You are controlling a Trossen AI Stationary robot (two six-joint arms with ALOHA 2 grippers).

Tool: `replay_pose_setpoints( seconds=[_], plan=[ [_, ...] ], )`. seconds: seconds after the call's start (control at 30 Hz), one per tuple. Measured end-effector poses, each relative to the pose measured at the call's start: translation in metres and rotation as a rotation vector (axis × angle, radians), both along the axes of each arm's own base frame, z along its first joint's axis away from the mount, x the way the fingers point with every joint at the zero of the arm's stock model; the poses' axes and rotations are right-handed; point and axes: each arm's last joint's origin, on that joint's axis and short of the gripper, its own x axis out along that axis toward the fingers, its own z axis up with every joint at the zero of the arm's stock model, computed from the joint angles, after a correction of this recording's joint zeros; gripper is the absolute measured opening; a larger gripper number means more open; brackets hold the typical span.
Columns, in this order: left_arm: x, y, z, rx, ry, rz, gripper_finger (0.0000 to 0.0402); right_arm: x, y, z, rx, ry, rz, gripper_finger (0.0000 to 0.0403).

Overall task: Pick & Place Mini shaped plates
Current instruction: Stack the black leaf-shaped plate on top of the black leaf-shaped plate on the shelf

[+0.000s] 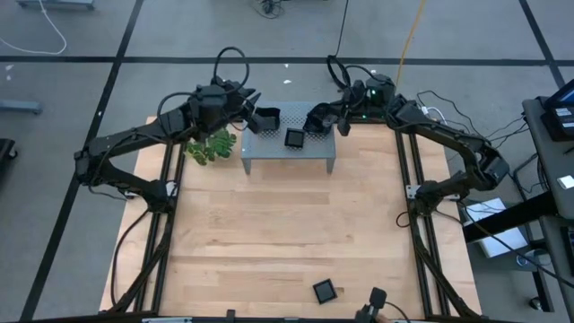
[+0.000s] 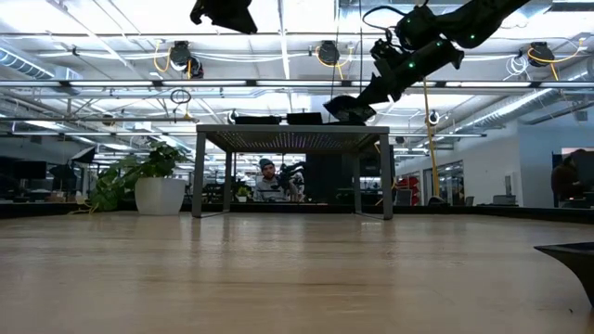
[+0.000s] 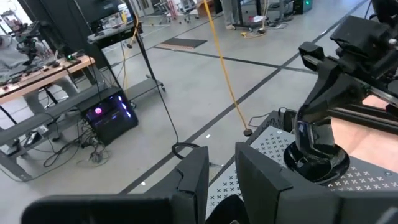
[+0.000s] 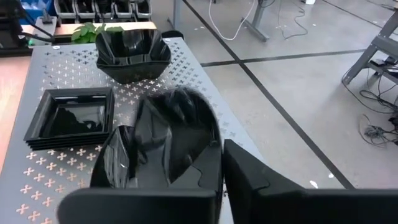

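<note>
My right gripper is clamped shut on the rim of a round black dish at one end of the perforated grey stand, ready, I judge, to carry it to the desk. A stack of square plates and scalloped bowls share the stand; another plate lies on the desk. My left gripper hovers slightly open and empty by the sprig.
</note>
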Motion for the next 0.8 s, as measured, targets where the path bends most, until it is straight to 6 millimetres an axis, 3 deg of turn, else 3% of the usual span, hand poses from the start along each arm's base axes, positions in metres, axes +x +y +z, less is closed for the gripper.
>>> replay_pose_setpoints(
  seconds=[0.37,0.6,0.8],
  plan=[
    [-0.001,0.002,0.0,-0.017,-0.017,0.007,0.0086,0.001,0.008,0.006,0.004,-0.019,0.014,0.0102],
    [-0.001,0.002,-0.002,-0.025,-0.002,0.001,0.0086,0.0,0.046,0.024,0.07,-0.038,0.085,0.0122],
    [-0.002,0.001,-0.007,-0.077,0.025,-0.015,0.0086,0.006,0.079,0.017,0.145,0.078,0.182,0.0111]
  ],
)
